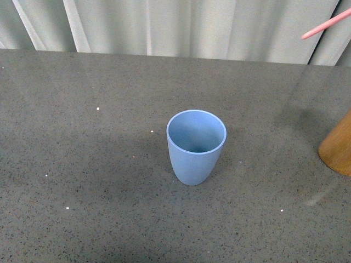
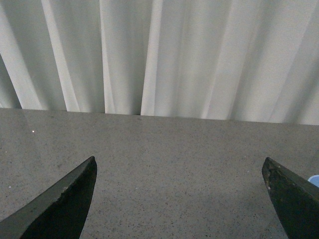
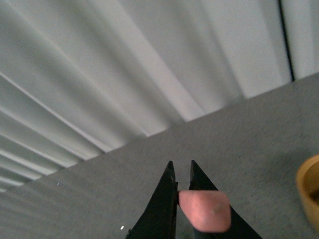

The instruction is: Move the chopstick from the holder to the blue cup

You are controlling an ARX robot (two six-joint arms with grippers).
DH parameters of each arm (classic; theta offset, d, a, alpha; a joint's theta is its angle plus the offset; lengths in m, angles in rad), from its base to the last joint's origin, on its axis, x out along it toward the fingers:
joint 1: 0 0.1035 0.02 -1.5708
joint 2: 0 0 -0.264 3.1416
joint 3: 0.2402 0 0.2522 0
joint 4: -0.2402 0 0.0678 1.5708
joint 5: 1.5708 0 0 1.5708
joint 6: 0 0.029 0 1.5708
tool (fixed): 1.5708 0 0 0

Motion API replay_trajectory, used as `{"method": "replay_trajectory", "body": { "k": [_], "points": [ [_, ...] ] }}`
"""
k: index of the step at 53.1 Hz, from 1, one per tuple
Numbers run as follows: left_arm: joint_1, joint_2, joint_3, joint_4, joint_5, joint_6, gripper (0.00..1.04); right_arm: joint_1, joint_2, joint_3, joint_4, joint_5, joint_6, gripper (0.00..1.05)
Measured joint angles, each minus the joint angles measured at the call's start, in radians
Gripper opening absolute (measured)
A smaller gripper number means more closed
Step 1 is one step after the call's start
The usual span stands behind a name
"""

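Note:
The light blue cup stands upright and empty in the middle of the grey table. The orange-brown holder is cut off by the right edge of the front view; its rim also shows in the right wrist view. A pink chopstick slants in the air at the top right, above the holder. Its blurred pink end sits between the jaws of my right gripper, which is shut on it. My left gripper is open over bare table, with a sliver of the blue cup beside one fingertip.
A grey speckled table runs back to a white pleated curtain along its far edge.

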State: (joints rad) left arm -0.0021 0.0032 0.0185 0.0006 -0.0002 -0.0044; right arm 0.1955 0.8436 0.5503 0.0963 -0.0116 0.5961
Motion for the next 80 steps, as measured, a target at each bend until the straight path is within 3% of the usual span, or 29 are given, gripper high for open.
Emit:
{"method": "replay_trajectory", "body": {
  "k": [17, 33, 48, 72, 80],
  "points": [
    [0.000, 0.000, 0.000, 0.000, 0.000, 0.000, 0.98, 0.196, 0.275, 0.259, -0.228, 0.050, 0.089, 0.03],
    [0.000, 0.000, 0.000, 0.000, 0.000, 0.000, 0.98, 0.324, 0.481, 0.386, -0.276, 0.118, 0.053, 0.03],
    [0.000, 0.000, 0.000, 0.000, 0.000, 0.000, 0.98, 0.328, 0.535, 0.374, -0.271, 0.149, 0.001, 0.03],
    [0.000, 0.000, 0.000, 0.000, 0.000, 0.000, 0.98, 0.326, 0.703, 0.357, -0.174, 0.103, -0.031, 0.03],
    [0.000, 0.000, 0.000, 0.000, 0.000, 0.000, 0.98, 0.359, 0.747, 0.367, -0.143, 0.073, -0.030, 0.30]
  ]
}}
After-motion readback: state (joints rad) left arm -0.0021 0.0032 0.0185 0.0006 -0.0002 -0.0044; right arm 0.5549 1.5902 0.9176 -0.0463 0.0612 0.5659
